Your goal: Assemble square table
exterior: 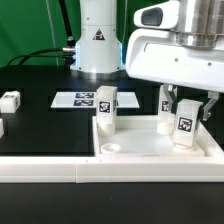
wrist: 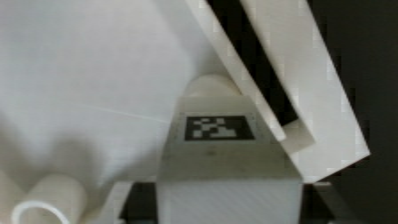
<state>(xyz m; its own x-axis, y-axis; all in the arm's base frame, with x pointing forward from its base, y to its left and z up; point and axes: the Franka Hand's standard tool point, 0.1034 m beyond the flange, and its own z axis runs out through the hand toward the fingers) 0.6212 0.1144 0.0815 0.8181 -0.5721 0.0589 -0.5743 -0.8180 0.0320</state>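
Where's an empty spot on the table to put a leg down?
The black table is bare between the loose leg, the marker board and the tabletop. The tabletop's middle is free too. It's crowded at the exterior view's right, around the held leg in the end effector.

The pincer [wrist: 222,206] shows only as two dark fingers [wrist: 139,205], and a white leg [wrist: 222,180] fills the gap between them, touching both. The leg's face carries a black-and-white tag [wrist: 217,128]. Beyond it spreads the pale flat face of the slab [wrist: 89,70]. The slab's raised rim [wrist: 306,100] runs slantwise past the leg, with a dark band along it. Past the rim lies the black counter [wrist: 370,60]. A rounded white shape [wrist: 48,203] sits beside one finger, too blurred to name.
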